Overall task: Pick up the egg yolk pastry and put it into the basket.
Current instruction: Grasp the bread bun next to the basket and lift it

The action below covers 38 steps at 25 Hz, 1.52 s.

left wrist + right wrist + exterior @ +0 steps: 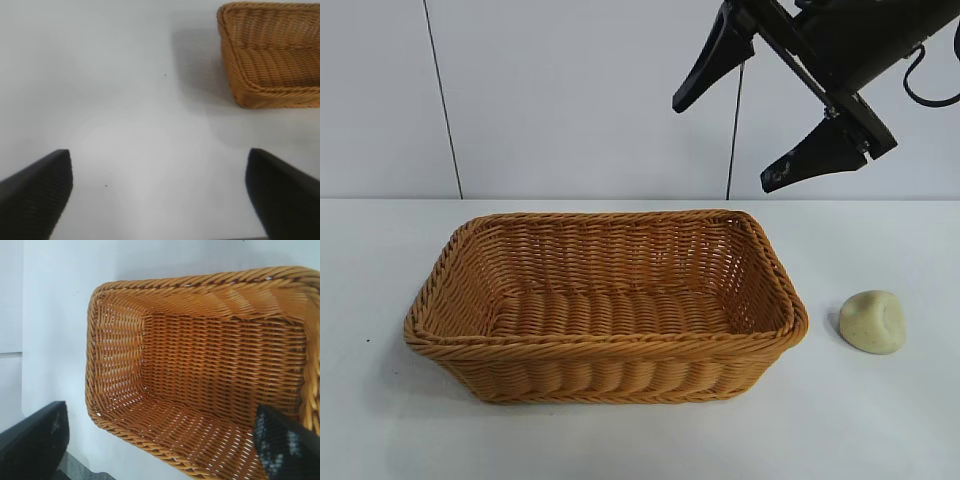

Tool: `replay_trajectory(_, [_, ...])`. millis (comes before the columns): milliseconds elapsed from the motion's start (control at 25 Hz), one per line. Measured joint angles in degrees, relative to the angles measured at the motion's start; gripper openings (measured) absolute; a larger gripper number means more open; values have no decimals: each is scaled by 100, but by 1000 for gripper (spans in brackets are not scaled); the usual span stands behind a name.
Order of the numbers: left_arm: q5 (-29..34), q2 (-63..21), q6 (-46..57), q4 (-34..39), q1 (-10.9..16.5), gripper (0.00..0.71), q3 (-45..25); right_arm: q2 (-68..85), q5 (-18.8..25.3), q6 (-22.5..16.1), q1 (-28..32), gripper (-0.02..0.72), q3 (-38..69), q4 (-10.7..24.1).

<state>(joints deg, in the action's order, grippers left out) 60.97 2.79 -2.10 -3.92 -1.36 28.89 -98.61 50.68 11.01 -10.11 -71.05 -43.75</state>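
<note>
White table (380,420), pale wall behind. Basket (605,345) mid-table, empty, long axis running left-right in exterior view. Right gripper (740,135) high above basket's back right corner, tilted, fingers spread wide, nothing held; its wrist cam looks down into basket. Pastry (873,322) on table just beside basket's right end, apart from rim, below and to right of right gripper, so right arm nearer. Left gripper (160,187) wide open over bare table, basket off to one side.
</note>
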Motion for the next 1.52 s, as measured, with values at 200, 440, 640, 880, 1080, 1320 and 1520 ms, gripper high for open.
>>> replay_trajectory(200, [1, -299, 0, 0, 0, 689, 0, 0, 276, -175, 0, 694, -271, 877])
replay_trajectory(440, [1, -309, 0, 0, 0, 689, 0, 0, 767, -1245, 0, 694, -863, 2956])
replay_trajectory(640, [-5, -309, 0, 0, 0, 689, 0, 0, 1177, -1729, 152, 694, -1035, 4221])
replay_trajectory(880, [-5, -309, 0, 0, 0, 689, 0, -11, 1214, -1732, 757, 694, -1035, 4212])
replay_trajectory(1080, [-5, -309, 0, 0, 0, 689, 0, -243, 1277, -1458, 935, 694, -1061, 3899])
replay_trajectory(1320, [0, -309, 0, 0, 0, 689, 0, -785, 1193, -1394, 935, 694, -1061, 3683])
replay_trajectory(1520, [0, -309, 0, 0, 0, 689, 0, -1375, 1051, -1394, 935, 694, -1061, 3642])
